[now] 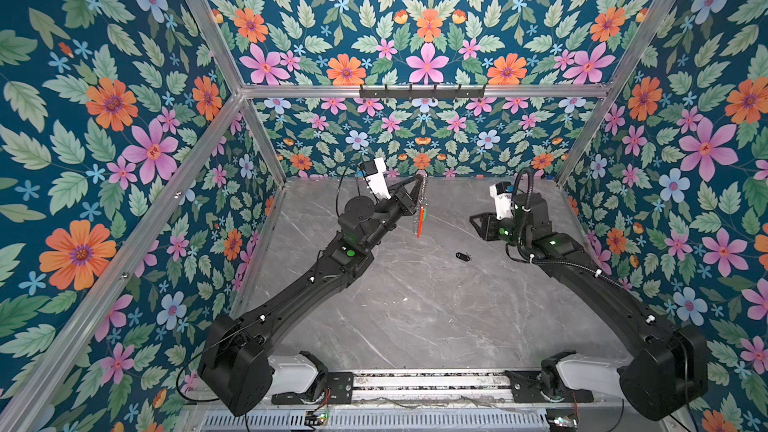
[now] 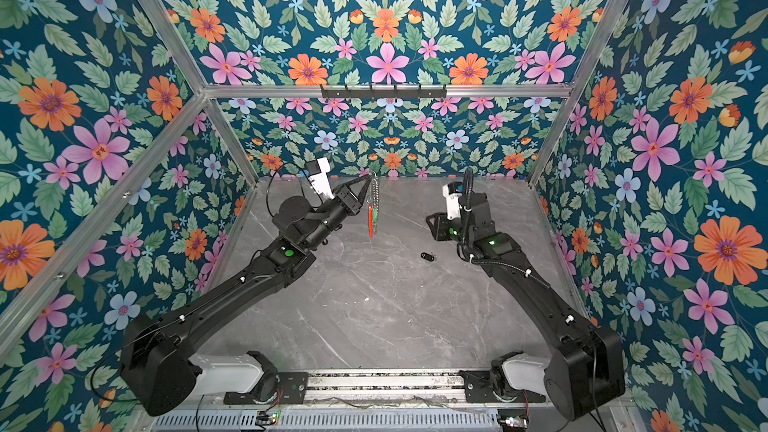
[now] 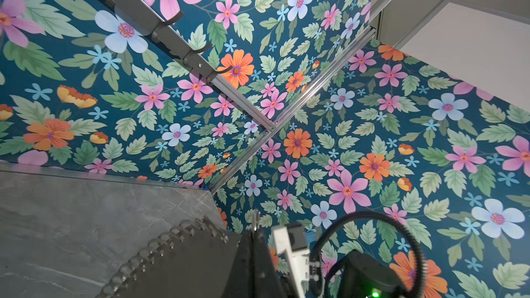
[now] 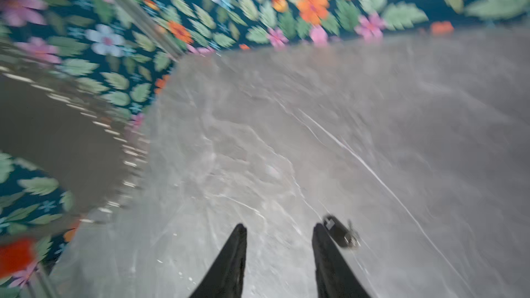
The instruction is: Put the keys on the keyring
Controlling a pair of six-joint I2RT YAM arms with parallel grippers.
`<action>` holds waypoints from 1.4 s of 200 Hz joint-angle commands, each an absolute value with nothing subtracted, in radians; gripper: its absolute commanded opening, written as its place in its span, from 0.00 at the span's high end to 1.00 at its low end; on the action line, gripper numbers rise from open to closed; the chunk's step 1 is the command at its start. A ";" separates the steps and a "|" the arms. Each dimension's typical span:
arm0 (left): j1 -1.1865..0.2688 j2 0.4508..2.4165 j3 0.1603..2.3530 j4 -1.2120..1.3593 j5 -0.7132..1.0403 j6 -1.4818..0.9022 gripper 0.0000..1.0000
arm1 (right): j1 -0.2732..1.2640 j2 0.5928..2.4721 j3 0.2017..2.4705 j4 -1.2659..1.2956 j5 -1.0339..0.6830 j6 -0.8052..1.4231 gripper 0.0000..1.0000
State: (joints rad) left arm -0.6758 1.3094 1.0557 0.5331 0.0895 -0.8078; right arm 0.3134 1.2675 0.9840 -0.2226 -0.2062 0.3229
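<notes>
Closest to the lens in both top views runs the metal rail [image 1: 428,380] that carries the two arm bases, at the near edge of the grey marbled tabletop [image 1: 395,317]. On the left, the left arm reaches toward the back wall. The left gripper [image 1: 420,177] has its fingers pressed together on the upper edge of the keyring [image 1: 420,218], which hangs down from them. Both top views catch the keyring edge-on, so it reads as a thin vertical strip with its red-orange arc at the lower end. The left wrist view shows the same closed fingers [image 3: 249,253] and, beside them, the hoop's grey face with its fringe of small silver rings. A green tag [image 2: 375,214] lies against the keyring just beside the red-orange arc; whether it is threaded on a ring is too small to tell. Further right, the black-fob key [image 1: 462,257] lies flat on the tabletop, apart from the keyring. Right of that, the right gripper [image 1: 473,221] points toward the keyring. The blurred right wrist view shows its fingers [image 4: 229,259] apart with nothing between them, and the black-fob key just beside one fingertip.
</notes>
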 commanded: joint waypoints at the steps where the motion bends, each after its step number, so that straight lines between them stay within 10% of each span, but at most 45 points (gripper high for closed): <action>1: -0.675 1.298 1.058 0.484 0.038 -0.743 1.00 | 0.290 1.280 0.916 -0.222 -0.140 0.377 0.60; 90: -0.675 1.256 1.008 0.379 0.005 -0.691 1.00 | 0.279 1.705 1.074 -0.294 -0.235 0.389 0.60; 280: -0.675 1.321 1.028 0.399 0.083 -0.657 1.00 | 0.376 1.878 1.196 -0.436 -0.021 0.489 0.70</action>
State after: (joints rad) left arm -0.6754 1.3186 1.0180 0.3450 0.0708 -0.6708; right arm 0.3729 1.8656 1.1851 -0.4057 -0.0448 0.4923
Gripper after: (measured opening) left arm 0.050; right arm 0.302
